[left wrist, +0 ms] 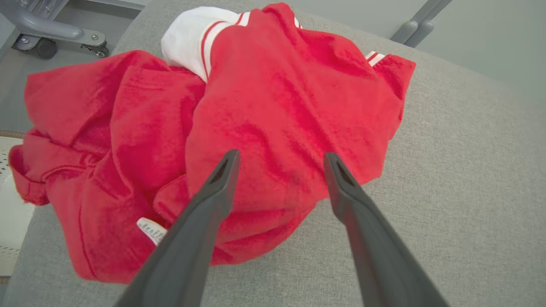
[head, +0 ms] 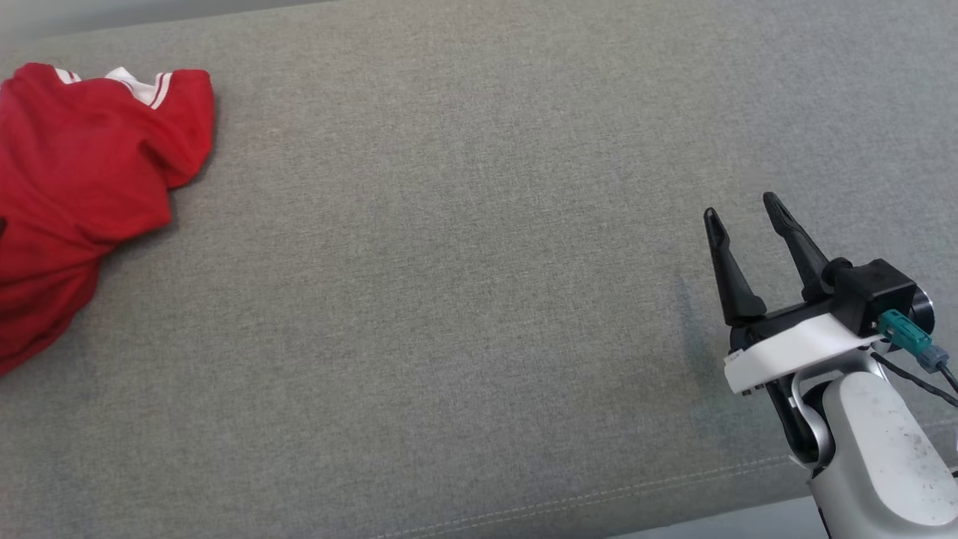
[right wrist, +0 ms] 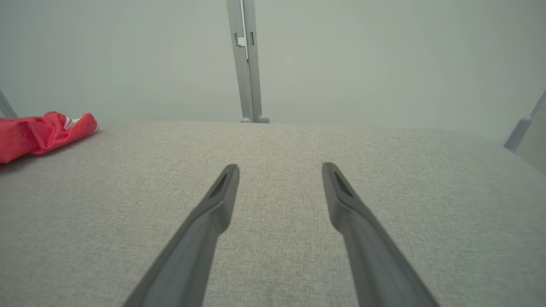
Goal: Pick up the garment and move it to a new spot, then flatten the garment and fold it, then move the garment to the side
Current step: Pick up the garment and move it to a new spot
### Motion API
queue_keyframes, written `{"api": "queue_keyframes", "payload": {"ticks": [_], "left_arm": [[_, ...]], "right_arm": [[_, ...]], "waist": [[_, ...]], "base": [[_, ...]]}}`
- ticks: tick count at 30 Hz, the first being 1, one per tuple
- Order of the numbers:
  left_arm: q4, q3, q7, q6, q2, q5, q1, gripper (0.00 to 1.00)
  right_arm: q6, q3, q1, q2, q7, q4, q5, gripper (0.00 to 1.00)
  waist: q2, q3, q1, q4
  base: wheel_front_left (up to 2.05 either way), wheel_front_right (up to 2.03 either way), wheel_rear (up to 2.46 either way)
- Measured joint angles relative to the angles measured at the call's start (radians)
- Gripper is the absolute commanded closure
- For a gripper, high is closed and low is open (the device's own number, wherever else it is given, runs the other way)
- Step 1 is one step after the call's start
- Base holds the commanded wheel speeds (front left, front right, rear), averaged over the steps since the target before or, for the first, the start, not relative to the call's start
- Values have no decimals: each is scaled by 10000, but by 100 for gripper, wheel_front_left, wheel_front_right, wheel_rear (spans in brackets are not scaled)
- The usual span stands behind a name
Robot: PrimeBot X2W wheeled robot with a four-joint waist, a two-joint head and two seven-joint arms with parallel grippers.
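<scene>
My pale right forearm [head: 876, 449] is the closest thing, at the lower right of the head view. It carries my right gripper [head: 741, 206] above the grey woven cushion [head: 449, 262].

This cushion is wide and flat, with a stitched seam along its near edge. Behind it, the right wrist view shows a plain pale wall and an upright grey metal post [right wrist: 247, 64]. In the left wrist view, a grey frame with a small wheel [left wrist: 42, 34] stands on the floor beyond the cushion.

The fingers of my right gripper are spread apart, holding nothing, well apart from the garment [head: 82, 172]. The red garment lies crumpled at the left end of the cushion, its white striped collar [left wrist: 187, 38] on the far side. My left gripper [left wrist: 281, 155] is over it with fingers wide apart, gripping nothing. I cannot tell if the tips touch the cloth.
</scene>
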Motion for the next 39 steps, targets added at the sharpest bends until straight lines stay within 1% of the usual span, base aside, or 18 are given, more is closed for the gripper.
{"api": "queue_keyframes", "payload": {"ticks": [2,8,14,19,20,21,22,23,24,25,26,27,35,39], "left_arm": [[-2,-27,21,6,77,88,-2,0],[128,-201,-12,58,587,690,-3,0],[245,-376,-15,58,610,817,-27,0],[318,-433,-33,67,736,980,-164,0],[391,-516,-84,128,807,1127,-202,12],[439,-548,-86,128,844,1221,-203,29],[472,-569,-86,128,865,1285,-203,53],[495,-569,-92,130,876,1304,-203,59],[535,-569,-171,132,876,1327,-203,59],[591,-575,-215,132,871,1327,-203,64],[627,-575,-219,134,869,1327,-205,85],[640,-616,-221,134,865,1329,-213,100],[784,-997,-535,121,637,1453,-459,100],[495,-1283,-876,-2,556,1595,-950,100]], "right_arm": [[0,8,-65,15,0,0,0,0],[2,-23,-229,40,0,-8,0,0],[2,-75,-288,96,0,12,-6,0],[6,-10,-342,132,0,13,-94,0],[50,-6,-372,134,0,13,-96,0],[79,-2,-390,136,0,23,-96,0],[84,8,-416,138,0,35,-96,0],[86,12,-452,140,0,46,-96,0],[86,15,-494,150,-2,54,-98,0],[86,15,-518,159,-2,56,-98,0],[88,15,-520,167,-2,59,-98,0],[88,-4,-518,167,0,65,-98,0],[88,-150,-516,163,0,217,-186,0],[88,-174,-507,165,-2,265,-203,0]], "waist": [[-1,142,0,-122],[-1,495,0,-387],[-1,717,0,-510],[0,844,-1,-586],[0,907,0,-627],[0,934,0,-650],[0,957,0,-675],[0,980,-1,-703],[-1,999,-1,-733],[-1,1011,0,-764],[-1,1020,0,-794],[-1,1025,0,-818],[0,832,0,-814],[-1,658,0,-768]], "base": [[0,0,0],[0,0,0],[0,0,0],[0,0,0],[0,0,0],[0,0,0],[0,0,0],[0,0,0],[0,0,0],[0,0,0],[0,0,0],[0,0,0],[0,0,0],[0,0,0]]}}
